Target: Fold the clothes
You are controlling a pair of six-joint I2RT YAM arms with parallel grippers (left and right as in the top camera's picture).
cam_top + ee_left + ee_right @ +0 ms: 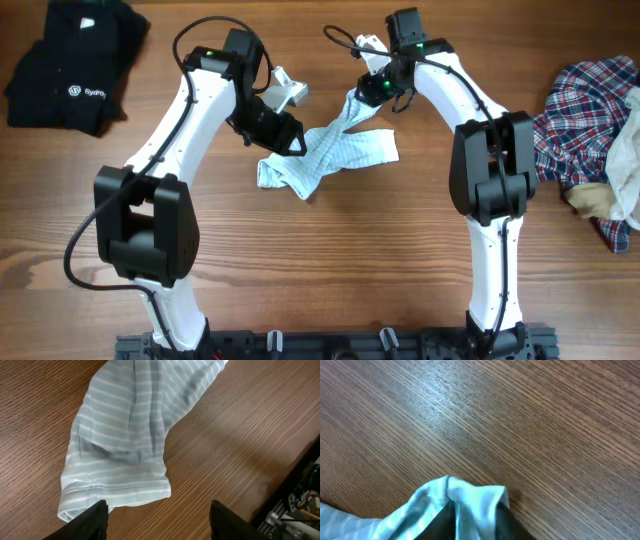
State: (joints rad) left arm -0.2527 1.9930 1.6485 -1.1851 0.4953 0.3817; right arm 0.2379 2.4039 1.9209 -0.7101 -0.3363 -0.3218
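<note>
While I am watching from overhead, the black logo garments (75,65) are lying in a heap on the desk (380,270), well out to the left of my left fingers (290,140). Those fingers are standing wide apart and gripping nothing. They are pointing at the hemmed end of the pale-blue striped garment (335,152), whose hem is lying just ahead of them, with one corner reaching the left-hand finger in the wrist view. The garment is stretching across the desk between the two sets of fingers. My right fingers (370,92) are pinching narrowly on a bunched fold at its other end, with cloth showing between them. Well out to the right of them, the plaid shirt (580,110) is sitting crumpled, with the beige piece (595,200) touching its lower edge.
</note>
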